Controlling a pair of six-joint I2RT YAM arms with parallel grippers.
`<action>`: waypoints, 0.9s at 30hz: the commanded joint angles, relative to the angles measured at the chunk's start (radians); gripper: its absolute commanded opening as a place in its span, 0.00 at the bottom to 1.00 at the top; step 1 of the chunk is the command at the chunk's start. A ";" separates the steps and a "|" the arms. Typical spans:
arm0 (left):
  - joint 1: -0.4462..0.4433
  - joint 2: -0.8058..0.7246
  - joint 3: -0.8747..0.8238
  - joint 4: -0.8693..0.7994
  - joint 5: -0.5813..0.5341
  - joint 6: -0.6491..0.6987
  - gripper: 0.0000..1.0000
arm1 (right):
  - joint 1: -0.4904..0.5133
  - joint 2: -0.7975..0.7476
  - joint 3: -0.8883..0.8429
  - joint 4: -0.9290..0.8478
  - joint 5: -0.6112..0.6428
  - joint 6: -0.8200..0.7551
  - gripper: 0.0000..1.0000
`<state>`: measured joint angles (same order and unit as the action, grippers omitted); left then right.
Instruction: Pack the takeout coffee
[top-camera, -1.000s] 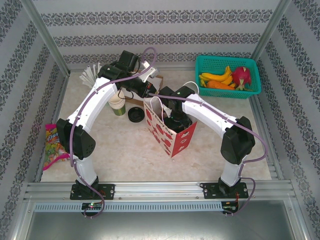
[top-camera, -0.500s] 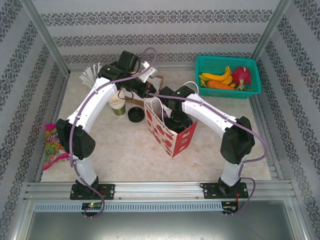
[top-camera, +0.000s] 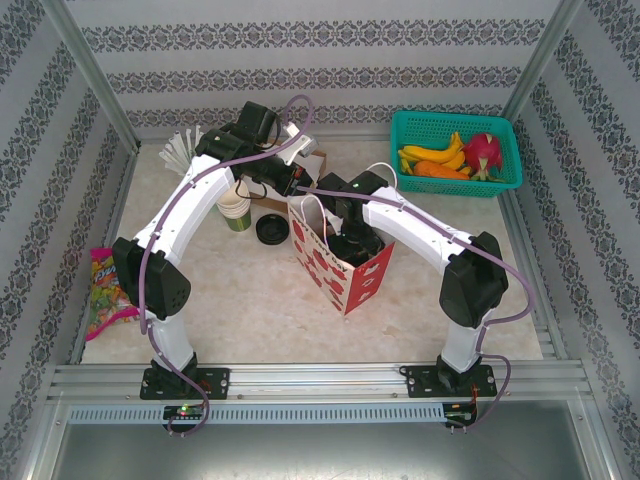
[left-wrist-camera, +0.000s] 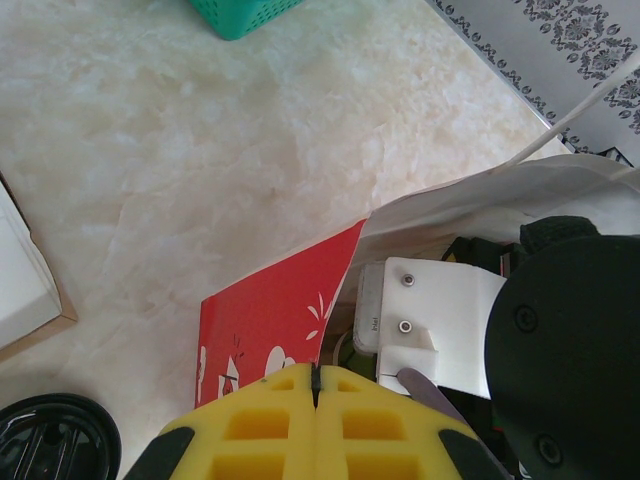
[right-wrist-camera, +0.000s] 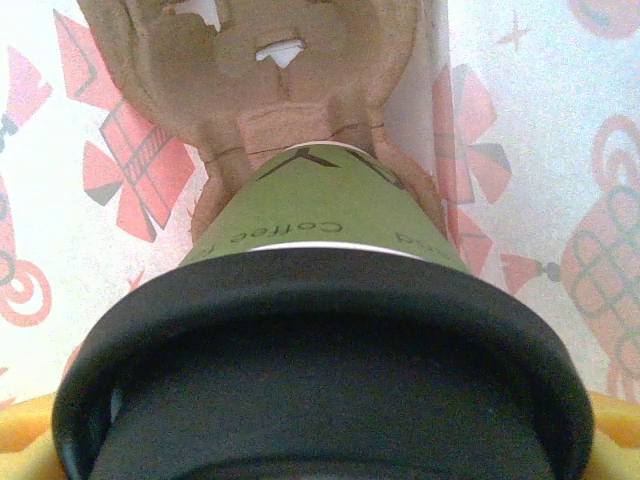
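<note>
A takeout coffee cup (right-wrist-camera: 320, 205), green-sided under a black lid (right-wrist-camera: 320, 350), stands with its base in a brown cardboard carrier (right-wrist-camera: 250, 70) inside the red patterned paper bag (top-camera: 345, 272). My right gripper (right-wrist-camera: 320, 440) is down in the bag, shut on the cup, with a yellow fingertip (right-wrist-camera: 25, 435) at each side of the lid. My left gripper (left-wrist-camera: 316, 385) is shut, its yellow fingers (left-wrist-camera: 250, 430) pinching the bag's top rim (left-wrist-camera: 340, 270). A loose black lid (top-camera: 270, 230) lies on the table to the left of the bag. From above, the right gripper (top-camera: 352, 240) sits in the bag's mouth.
A stack of paper cups (top-camera: 235, 208) stands left of the bag, with wrapped straws (top-camera: 180, 150) behind it and a cardboard box (top-camera: 312, 163) near the left wrist. A green basket (top-camera: 505, 180) of fruit is at the back right. A candy packet (top-camera: 105, 290) lies far left.
My right arm has stayed still in the bag. The left arm and the bag have not visibly moved.
</note>
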<state>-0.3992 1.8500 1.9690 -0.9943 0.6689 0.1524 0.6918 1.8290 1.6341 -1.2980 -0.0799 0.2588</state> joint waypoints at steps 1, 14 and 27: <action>-0.001 -0.042 -0.009 0.032 -0.009 0.004 0.00 | 0.008 0.036 -0.002 -0.045 0.002 0.003 0.58; -0.002 -0.036 -0.007 0.045 -0.005 0.003 0.00 | 0.012 0.020 0.017 -0.063 -0.002 0.002 0.57; -0.004 -0.020 -0.001 0.043 0.091 0.029 0.00 | 0.013 0.018 0.188 -0.122 -0.001 0.002 0.57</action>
<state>-0.3992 1.8465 1.9652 -0.9726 0.7124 0.1535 0.6918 1.8301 1.7725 -1.3685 -0.0803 0.2588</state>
